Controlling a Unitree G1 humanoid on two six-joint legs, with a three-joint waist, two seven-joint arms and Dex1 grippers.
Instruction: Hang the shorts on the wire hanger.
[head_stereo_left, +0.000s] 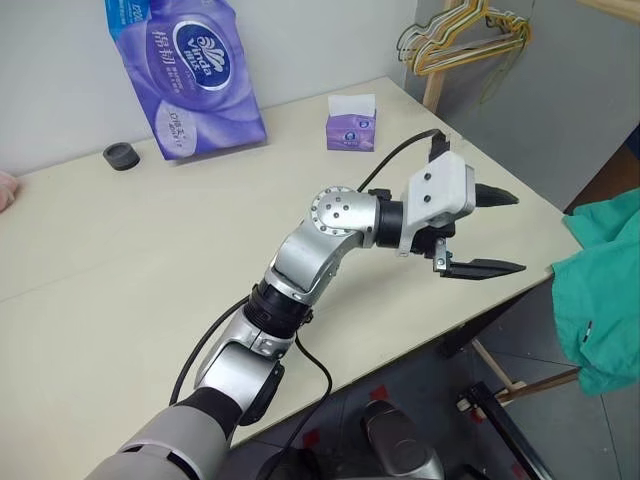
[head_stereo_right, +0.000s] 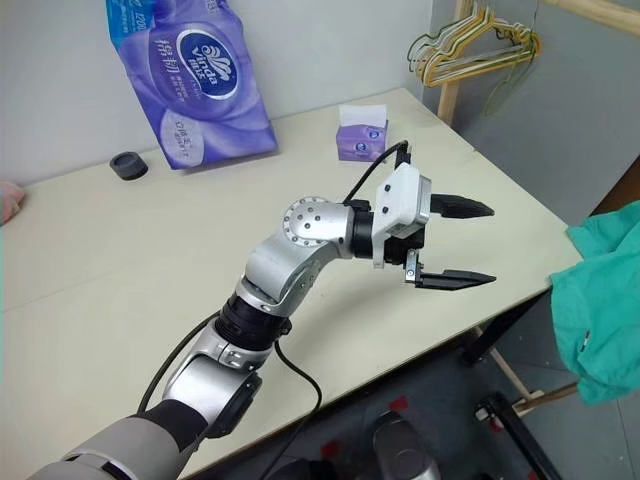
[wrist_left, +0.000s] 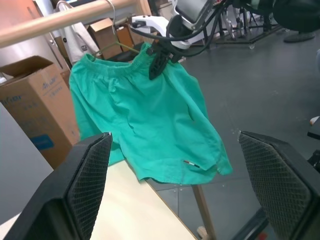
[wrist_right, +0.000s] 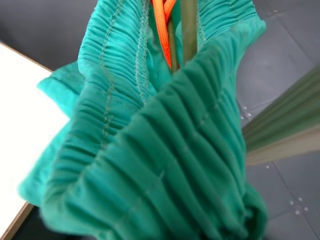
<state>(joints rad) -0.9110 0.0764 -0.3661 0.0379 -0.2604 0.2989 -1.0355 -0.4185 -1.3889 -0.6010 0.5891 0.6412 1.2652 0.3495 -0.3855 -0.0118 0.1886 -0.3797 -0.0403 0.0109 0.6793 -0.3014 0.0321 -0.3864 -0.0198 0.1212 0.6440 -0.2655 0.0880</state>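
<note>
Off table edge: teal gathered-waist shorts (wrist_left: 150, 120) pinched in clenched R gripper (wrist_left: 159, 64); L gripper (head_stereo_left: 490, 232) fingers spread, empty.

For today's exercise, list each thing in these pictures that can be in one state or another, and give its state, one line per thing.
Left gripper: open, holding nothing, over the table's edge.
Right gripper: shut on the shorts' waistband.
Shorts: held up by the waistband, hanging on a wire hanger beside the table.
Hangers: hanging on a wooden rack past the table's far corner.
Tissue box: open, a tissue sticking up.
Purple tissue pack: leaning against the wall.
</note>
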